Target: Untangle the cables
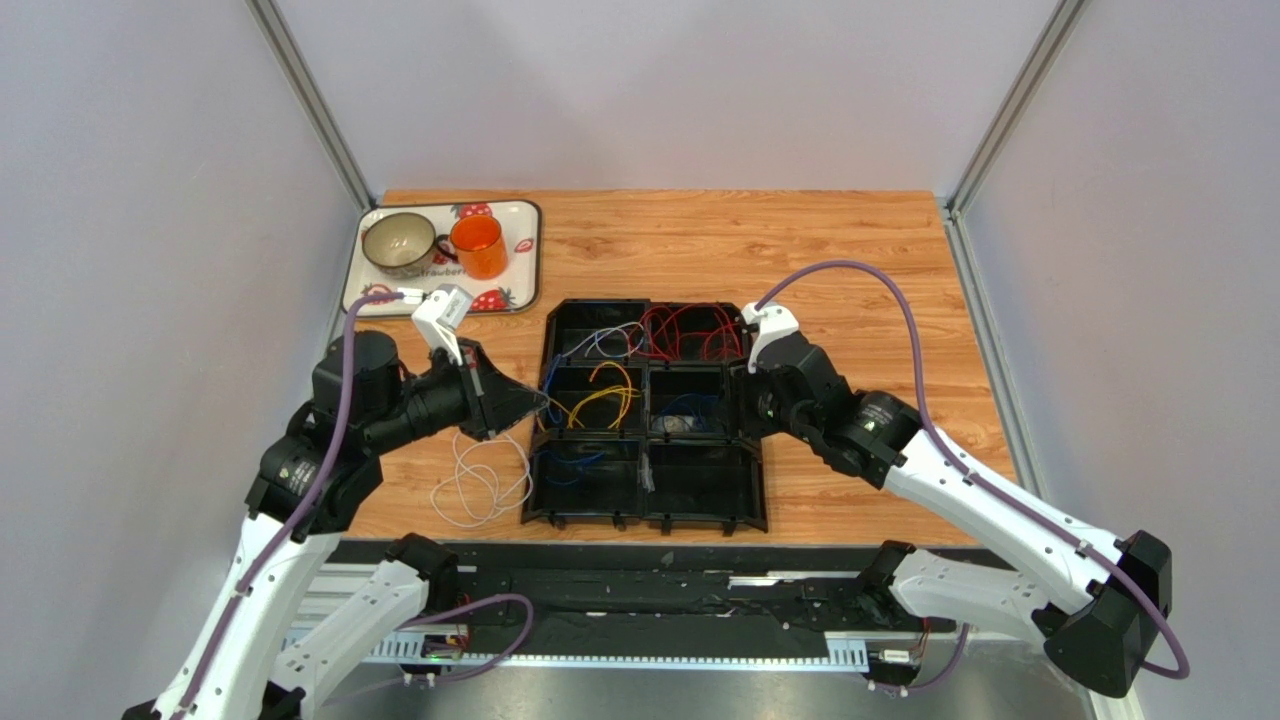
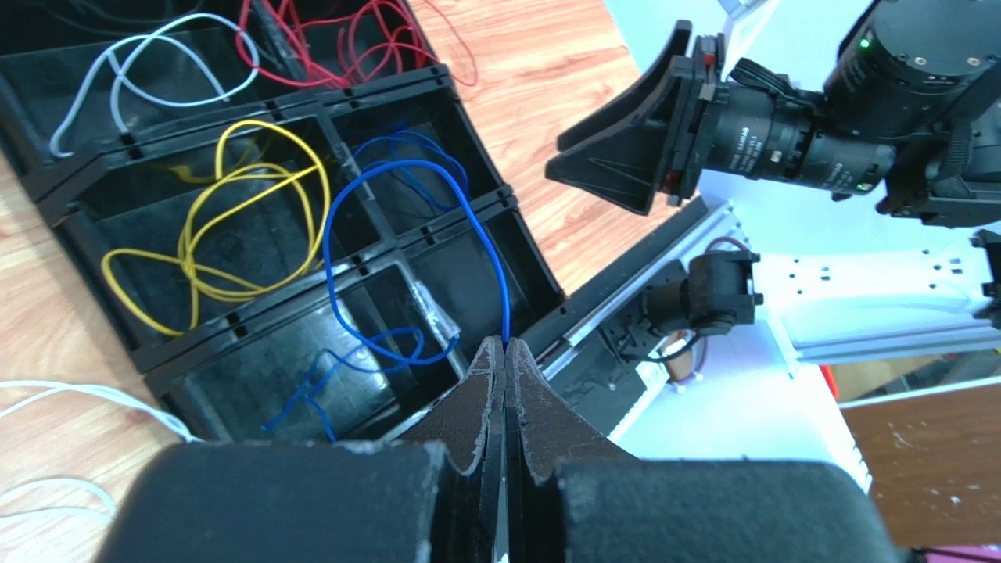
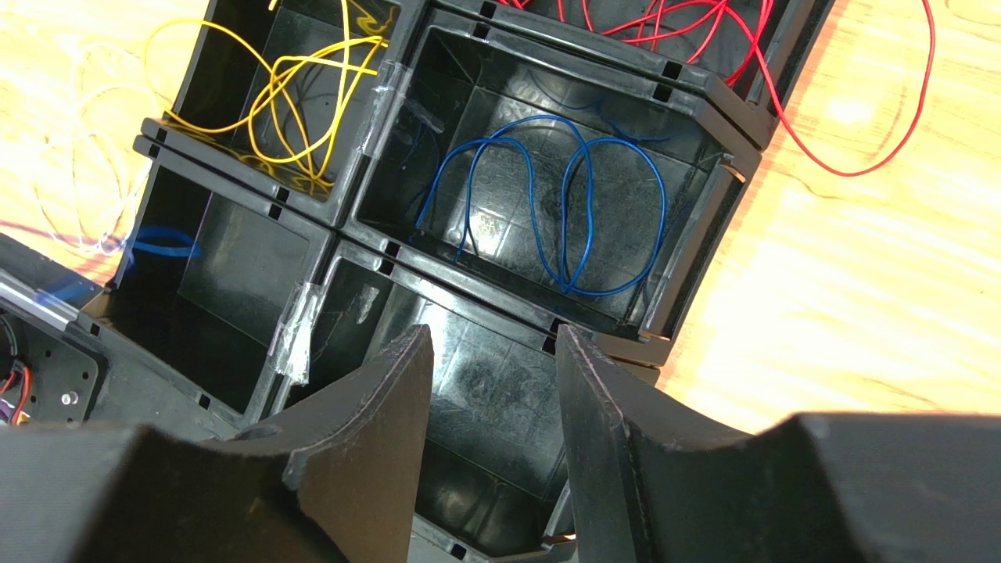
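A black six-compartment tray (image 1: 646,524) holds thin cables: white (image 1: 594,342), red (image 1: 694,330), yellow (image 1: 601,398) and blue (image 1: 684,405). My left gripper (image 1: 535,402) is at the tray's left edge. In the left wrist view it (image 2: 506,346) is shut on a blue cable (image 2: 353,199) that loops up out of the compartments, over the yellow cable (image 2: 212,235). My right gripper (image 1: 744,402) hovers at the tray's right side. In its wrist view it (image 3: 494,338) is open and empty above a bare compartment, near a coiled blue cable (image 3: 564,199).
A loose white cable (image 1: 481,483) lies on the wooden table left of the tray. Part of the red cable (image 3: 846,129) spills over the tray's right edge onto the table. A patterned serving tray (image 1: 519,225) with a beige cup (image 1: 398,240) and an orange cup (image 1: 478,248) sits back left.
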You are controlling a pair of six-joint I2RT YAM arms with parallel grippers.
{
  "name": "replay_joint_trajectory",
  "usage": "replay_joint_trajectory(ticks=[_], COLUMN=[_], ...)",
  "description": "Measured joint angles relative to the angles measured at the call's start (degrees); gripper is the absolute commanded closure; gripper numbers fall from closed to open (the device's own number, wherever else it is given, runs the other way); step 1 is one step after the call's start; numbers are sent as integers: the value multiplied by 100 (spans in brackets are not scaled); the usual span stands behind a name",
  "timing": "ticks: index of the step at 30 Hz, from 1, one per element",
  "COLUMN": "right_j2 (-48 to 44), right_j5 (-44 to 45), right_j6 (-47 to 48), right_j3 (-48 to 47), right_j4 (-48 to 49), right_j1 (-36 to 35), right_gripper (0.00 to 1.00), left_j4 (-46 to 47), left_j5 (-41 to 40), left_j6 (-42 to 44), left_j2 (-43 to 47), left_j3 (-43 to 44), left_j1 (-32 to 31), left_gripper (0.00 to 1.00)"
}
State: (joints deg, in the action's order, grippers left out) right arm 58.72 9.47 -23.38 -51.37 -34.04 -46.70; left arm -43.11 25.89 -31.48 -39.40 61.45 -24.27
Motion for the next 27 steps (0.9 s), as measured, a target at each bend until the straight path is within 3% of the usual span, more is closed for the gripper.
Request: replay_joint_trajectory(ticks=[8, 16, 27], right_j2=[0, 0, 0], right_j5=[0, -4, -4], right_j6=[-37, -61, -66], right_j3=[0, 2, 55], right_j4=[0, 2, 7], right_j1=[0, 0, 0], right_gripper=[53, 53, 53], left_j4=[422, 1244, 1659], left_j5=[61, -317, -844], left_j6=[-192, -804, -964], left_j2=[17, 4, -173], left_j3=[-629, -2028, -2516], left_j1=[-238, -907, -1036], left_gripper=[100, 100, 100])
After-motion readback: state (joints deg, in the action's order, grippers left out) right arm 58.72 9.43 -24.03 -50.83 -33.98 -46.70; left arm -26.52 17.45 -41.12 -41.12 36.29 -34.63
